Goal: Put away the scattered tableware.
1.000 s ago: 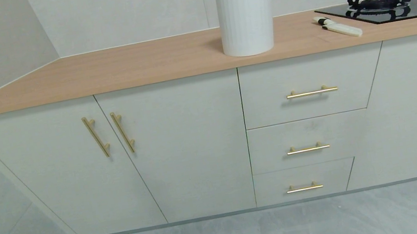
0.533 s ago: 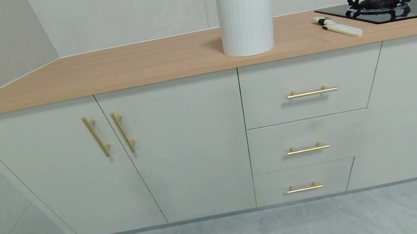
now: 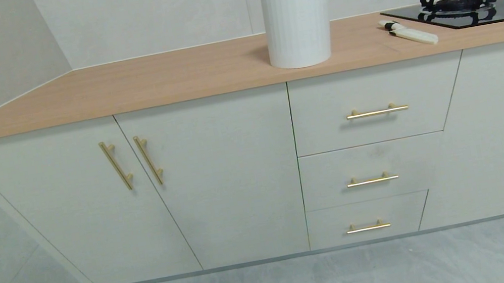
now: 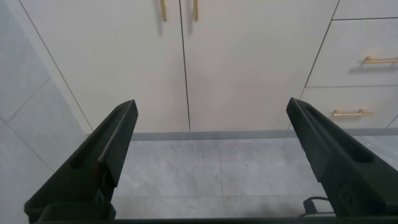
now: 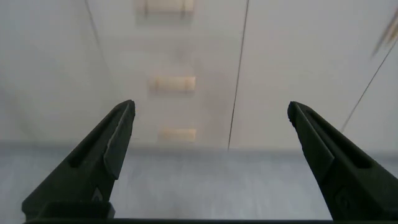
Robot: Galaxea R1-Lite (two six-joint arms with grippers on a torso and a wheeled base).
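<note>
- A pale kitchen, with a wooden desk (image 3: 145, 82) running along the tiled wall above grey cabinets. The right gripper is moving lower, but over the last second the head view holds exactly the same.
- The utensil (image 3: 409, 33), a pale knife-like piece, lies flat on the desk just beside the hob (image 3: 481, 10). It is to the right of the tall white ribbed holder (image 3: 296, 13), and neither has budged.
- The left gripper (image 4: 211, 106) hangs low, facing the cabinet doors (image 4: 249, 62) and the floor. Its fingers are spread wide with nothing between them.
- The right gripper (image 5: 211, 106) hangs low too, facing the drawers (image 3: 373, 162), fingers just as wide and just as empty.
- All three drawers are shut, their gold handles sitting level.
- My read is that the job has not really started, with no piece lifted and no drawer or door opened.
- Both arms sit well below the desk top, so one must rise a good way to reach the utensil. The right arm looks the likelier, since the piece lies on that side.
</note>
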